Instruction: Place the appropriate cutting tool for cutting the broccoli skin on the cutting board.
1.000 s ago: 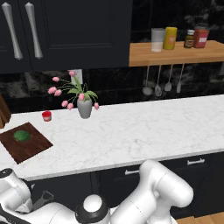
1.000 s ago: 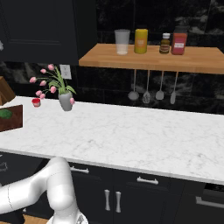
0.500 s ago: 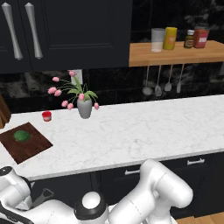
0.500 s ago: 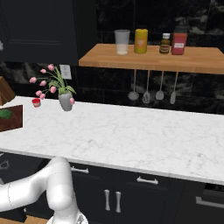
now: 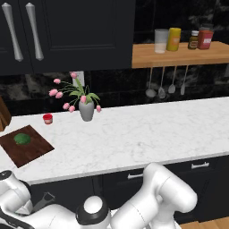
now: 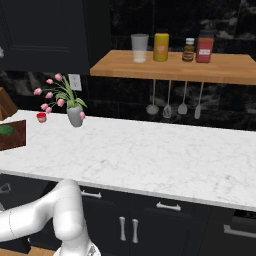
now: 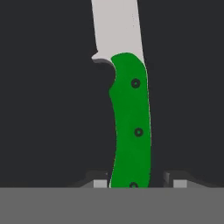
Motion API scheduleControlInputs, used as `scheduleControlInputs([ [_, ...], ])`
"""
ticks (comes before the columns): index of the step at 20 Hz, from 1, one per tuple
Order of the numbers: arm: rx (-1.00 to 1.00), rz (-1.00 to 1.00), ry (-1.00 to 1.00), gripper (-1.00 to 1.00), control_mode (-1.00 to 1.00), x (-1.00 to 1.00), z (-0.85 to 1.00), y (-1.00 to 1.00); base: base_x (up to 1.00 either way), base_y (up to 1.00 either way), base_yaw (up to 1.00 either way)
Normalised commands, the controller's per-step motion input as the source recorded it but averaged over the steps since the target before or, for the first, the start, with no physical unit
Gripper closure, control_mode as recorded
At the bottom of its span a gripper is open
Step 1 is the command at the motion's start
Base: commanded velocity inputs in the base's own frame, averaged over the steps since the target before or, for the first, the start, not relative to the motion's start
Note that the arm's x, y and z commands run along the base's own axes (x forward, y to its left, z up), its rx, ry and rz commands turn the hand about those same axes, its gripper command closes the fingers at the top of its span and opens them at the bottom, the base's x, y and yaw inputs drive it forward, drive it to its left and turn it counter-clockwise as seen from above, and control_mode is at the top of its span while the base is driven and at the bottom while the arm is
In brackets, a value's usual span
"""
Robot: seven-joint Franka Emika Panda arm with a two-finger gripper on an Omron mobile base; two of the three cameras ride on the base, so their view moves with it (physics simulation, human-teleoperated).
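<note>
Green-handled knife: seen close in hand view; handle with three dark rivets, pale silvery blade running off the top edge; dark surface behind.
Gripper: fingertips at either side of the handle's lower end; whether clamped on the handle or merely straddling it cannot be told.
Cutting board: dark reddish-brown wood, flat on the white marble counter at its left end; also at the left edge of right base view.
Broccoli: dark green lump resting on the board.
Red cup: on the counter behind the board, apart from it.
Vase of pink flowers: upright, right of the cup.
Wooden shelf: on the wall, carrying four containers; utensils hanging beneath.
</note>
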Motion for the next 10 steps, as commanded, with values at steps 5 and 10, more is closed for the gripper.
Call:
scheduleControlInputs([
  [5, 0.01, 0.0, 0.01, 1.0, -1.0, -0.18, -0.04, 0.03, 0.0, 0.0, 0.0],
  [10, 0.06, 0.0, 0.03, 1.0, -1.0, -0.28, 0.07, 0.01, 0.0, 0.0, 0.0],
])
